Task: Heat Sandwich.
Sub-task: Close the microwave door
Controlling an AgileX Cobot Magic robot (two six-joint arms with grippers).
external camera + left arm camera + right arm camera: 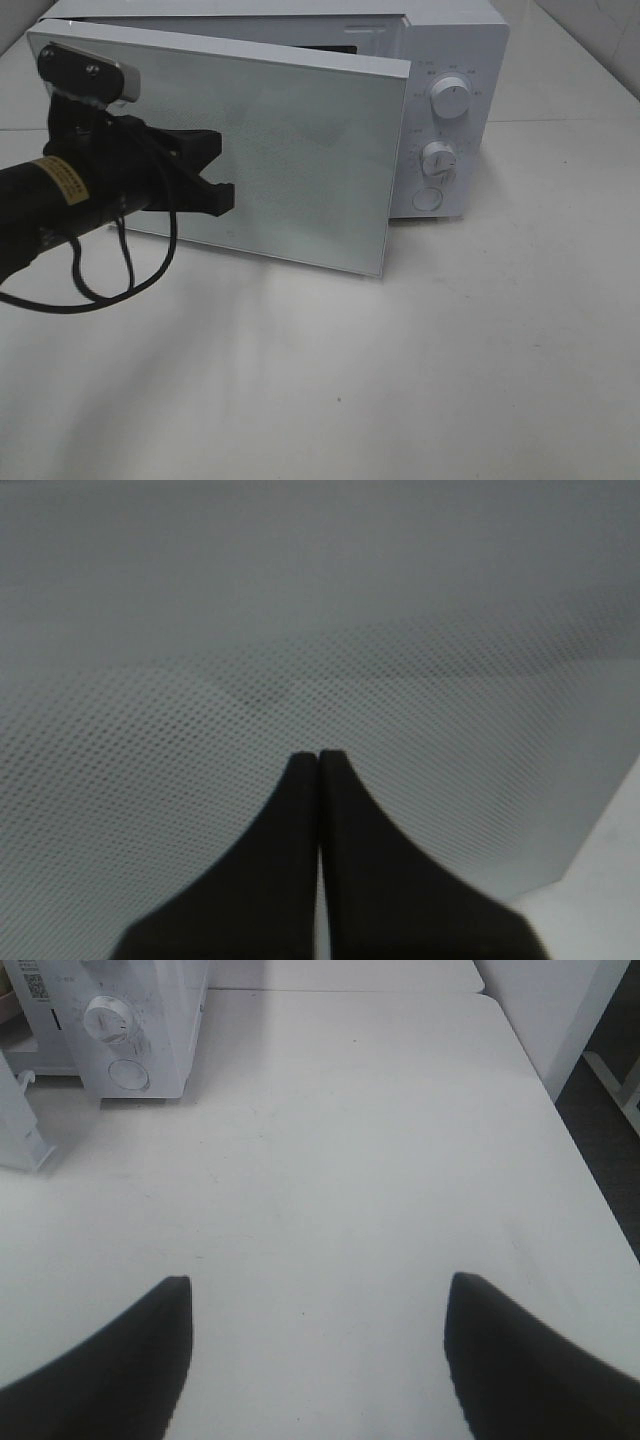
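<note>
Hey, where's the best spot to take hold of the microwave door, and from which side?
Take the microwave door by its free vertical edge, beside the knobs, coming from the right. The door stands ajar, so that edge sits clear of the body with room behind it; the front face is flat, no handle showing.
</note>
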